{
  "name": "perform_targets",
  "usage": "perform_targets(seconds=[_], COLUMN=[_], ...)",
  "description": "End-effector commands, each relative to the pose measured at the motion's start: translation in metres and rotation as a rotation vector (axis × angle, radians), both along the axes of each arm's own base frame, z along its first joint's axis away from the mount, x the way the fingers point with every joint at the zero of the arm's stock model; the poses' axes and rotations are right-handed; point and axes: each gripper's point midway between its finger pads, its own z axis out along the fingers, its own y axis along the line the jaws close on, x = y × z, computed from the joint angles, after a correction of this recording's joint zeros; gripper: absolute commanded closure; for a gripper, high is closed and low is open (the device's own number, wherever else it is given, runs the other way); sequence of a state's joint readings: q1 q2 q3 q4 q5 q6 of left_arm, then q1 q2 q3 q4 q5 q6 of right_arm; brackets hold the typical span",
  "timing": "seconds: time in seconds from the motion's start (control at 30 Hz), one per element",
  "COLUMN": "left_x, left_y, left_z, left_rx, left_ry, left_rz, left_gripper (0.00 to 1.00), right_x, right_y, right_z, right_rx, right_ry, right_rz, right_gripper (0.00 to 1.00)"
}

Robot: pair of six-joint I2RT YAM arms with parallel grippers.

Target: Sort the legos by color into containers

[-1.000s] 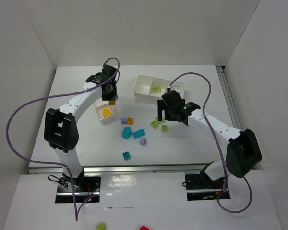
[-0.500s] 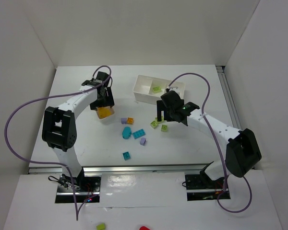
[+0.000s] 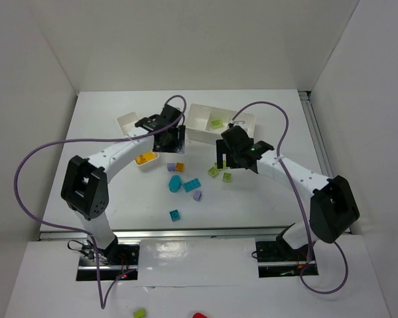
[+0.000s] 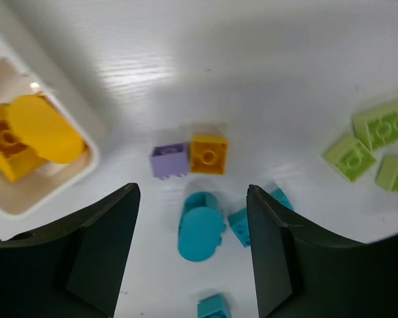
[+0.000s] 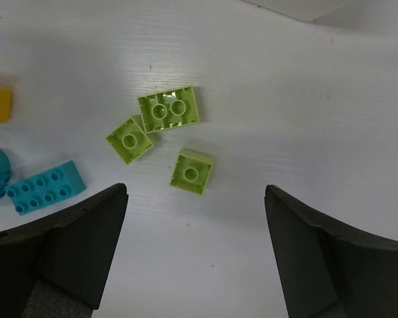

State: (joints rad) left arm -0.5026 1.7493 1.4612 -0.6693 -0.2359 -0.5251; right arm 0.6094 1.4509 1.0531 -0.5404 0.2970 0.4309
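Loose legos lie mid-table: an orange brick [image 4: 208, 154] beside a lavender one [image 4: 168, 160], a rounded teal piece [image 4: 201, 224], a teal brick [image 3: 192, 185], a second lavender [image 3: 198, 195], a small teal [image 3: 175, 214]. Three lime green bricks [image 5: 168, 109] lie close together. The narrow tray [image 3: 129, 121] holds orange pieces [image 4: 26, 132]. The wider tray [image 3: 202, 132] holds one green brick [image 3: 216, 123]. My left gripper [image 4: 191, 199] hovers open above the teal piece, empty. My right gripper [image 5: 196, 199] stands open and empty just near of the green bricks.
White walls enclose the table on three sides. Purple cables loop from both arms. On the front ledge below the arm bases lie a stray green brick [image 3: 139, 313] and a red object [image 3: 199, 316].
My left gripper was shut on an orange brick above the narrow tray, dropped it there, opened, and has swung right over the loose bricks. The right arm has not moved.
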Motion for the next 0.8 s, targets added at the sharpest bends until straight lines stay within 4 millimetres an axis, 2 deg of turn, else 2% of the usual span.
perform_targets(seconds=[0.0, 0.03, 0.13, 0.23, 0.3, 0.33, 0.47, 0.57, 0.77], left_x=[-0.013, -0.019, -0.026, -0.025, -0.027, -0.026, -0.019, -0.015, -0.014], left_y=[-0.033, -0.043, -0.05, -0.057, -0.062, -0.064, -0.063, -0.055, -0.048], left_z=[-0.01, -0.021, -0.036, -0.042, -0.057, -0.059, -0.074, -0.084, -0.084], left_rx=[0.001, 0.0, -0.014, -0.039, -0.034, -0.033, 0.007, 0.056, 0.088], left_ry=[0.033, 0.058, 0.093, 0.094, 0.125, 0.127, 0.15, 0.158, 0.15], left_rz=[-0.145, -0.186, -0.202, -0.215, -0.229, -0.229, -0.224, -0.192, -0.166], left_gripper=[0.25, 0.25, 0.27, 0.29, 0.34, 0.34, 0.35, 0.35, 0.32], right_x=[0.003, 0.003, -0.002, -0.002, -0.001, -0.005, -0.006, -0.005, -0.005], right_y=[0.005, 0.003, -0.002, -0.008, -0.009, -0.012, -0.014, -0.016, -0.016], right_z=[0.003, 0.004, 0.004, 0.008, 0.011, 0.006, 0.005, 0.006, 0.002], right_rx=[0.011, 0.005, 0.002, -0.008, -0.004, -0.016, -0.027, -0.033, -0.04], right_ry=[-0.012, -0.017, -0.017, -0.038, -0.05, -0.034, -0.031, -0.035, -0.027], right_rz=[-0.014, -0.019, -0.032, -0.047, -0.061, -0.061, -0.066, -0.071, -0.071], right_gripper=[0.09, 0.09, 0.08, 0.08, 0.08, 0.08, 0.08, 0.08, 0.08])
